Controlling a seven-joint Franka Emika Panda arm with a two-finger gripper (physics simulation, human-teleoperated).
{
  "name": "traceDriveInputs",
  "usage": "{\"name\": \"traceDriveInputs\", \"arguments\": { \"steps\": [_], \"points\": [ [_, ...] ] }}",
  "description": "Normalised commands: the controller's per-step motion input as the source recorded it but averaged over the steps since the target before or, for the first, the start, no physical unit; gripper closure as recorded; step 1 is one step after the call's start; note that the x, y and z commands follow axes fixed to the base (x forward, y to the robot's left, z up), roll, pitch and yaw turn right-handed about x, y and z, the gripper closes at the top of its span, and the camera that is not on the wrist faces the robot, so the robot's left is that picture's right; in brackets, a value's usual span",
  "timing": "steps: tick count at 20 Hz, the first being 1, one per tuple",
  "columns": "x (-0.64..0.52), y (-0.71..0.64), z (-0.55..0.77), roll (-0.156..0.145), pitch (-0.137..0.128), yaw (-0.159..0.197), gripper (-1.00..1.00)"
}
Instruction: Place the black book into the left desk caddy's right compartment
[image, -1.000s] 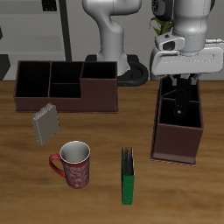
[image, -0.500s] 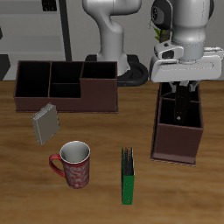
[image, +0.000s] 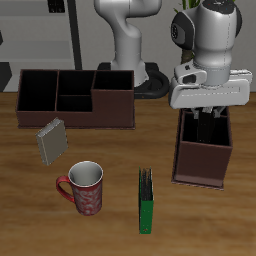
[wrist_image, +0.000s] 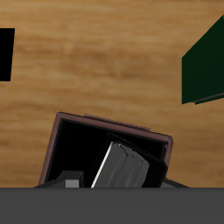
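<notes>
The left desk caddy (image: 179, 160) is a dark brown narrow box standing end-on beside the robot base. My gripper (image: 207, 113) hovers just above its far end, fingers closed on the black book. In the wrist view the black book (wrist_image: 122, 166) leans tilted inside the caddy's large dark-walled right compartment (wrist_image: 80, 149), its pale page edge showing, framed by the caddy's brown rim (wrist_image: 109, 124). In the exterior view the book is hard to make out against the dark interior.
A wide brown caddy (image: 75, 95) stands at the back. A grey book (image: 51, 141), a red mug (image: 85, 188) and a green book (image: 146, 198) stand nearer the front edge. The green book also shows in the wrist view (wrist_image: 206, 61).
My gripper has come down toward the caddy and its fingers still hold the black book. The black book has moved down with it into the compartment.
</notes>
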Motion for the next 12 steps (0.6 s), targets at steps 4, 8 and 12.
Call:
{"name": "traceDriveInputs", "arguments": {
  "steps": [4, 8, 12],
  "points": [
    [-0.02, 0.05, -0.21, 0.015, 0.035, -0.007, 1.00],
    [0.00, 0.03, -0.19, 0.007, 0.055, -0.016, 1.00],
    [0.00, 0.00, -0.20, -0.015, 0.067, -0.015, -1.00]
  ]
}}
